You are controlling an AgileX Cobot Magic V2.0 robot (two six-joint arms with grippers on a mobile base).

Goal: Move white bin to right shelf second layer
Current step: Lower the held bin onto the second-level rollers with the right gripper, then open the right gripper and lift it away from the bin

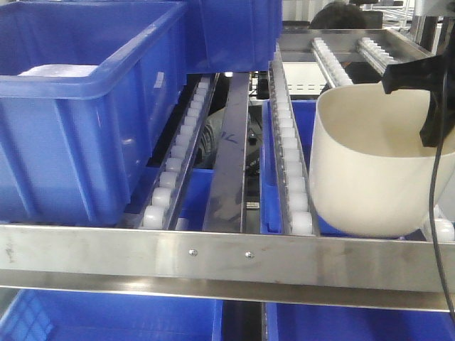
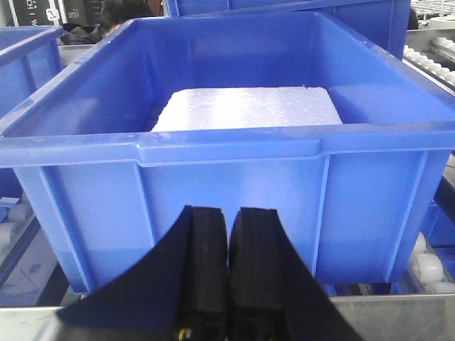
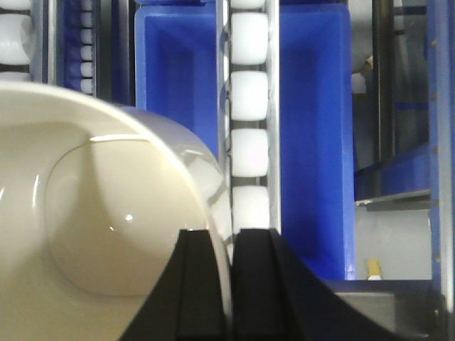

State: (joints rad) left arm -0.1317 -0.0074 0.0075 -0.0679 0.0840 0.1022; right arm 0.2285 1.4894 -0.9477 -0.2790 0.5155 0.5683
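White bin: I saw the white bin (image 1: 377,170) at the right of the front view, its base low between the roller tracks just behind the front rail (image 1: 213,256); whether it rested on the rollers or hung in the grip I could not tell.

Right jaws: my right gripper (image 3: 231,284) was clamped on the bin's wall, one finger inside the tub and one outside, the thin cream rim pinched between them. In the front view the black gripper body sat over the bin's far right rim.

Left jaws: my left gripper (image 2: 227,277) was pressed together with nothing between the fingers, only a thin seam showing. It pointed at the front wall of a blue crate (image 2: 227,185).

Blue crate: it sat on the left side of the same rack level and held a white foam-like block (image 2: 249,106) lying flat on its floor.

Right shelf second layer: the right shelf second layer (image 1: 291,156) was a steel level of sloping tracks with rows of small white rollers. In the right wrist view one roller track (image 3: 249,106) ran just beside the bin's outer wall.

Below: more blue crates (image 1: 106,316) showed under the rail and through the gaps between the tracks.
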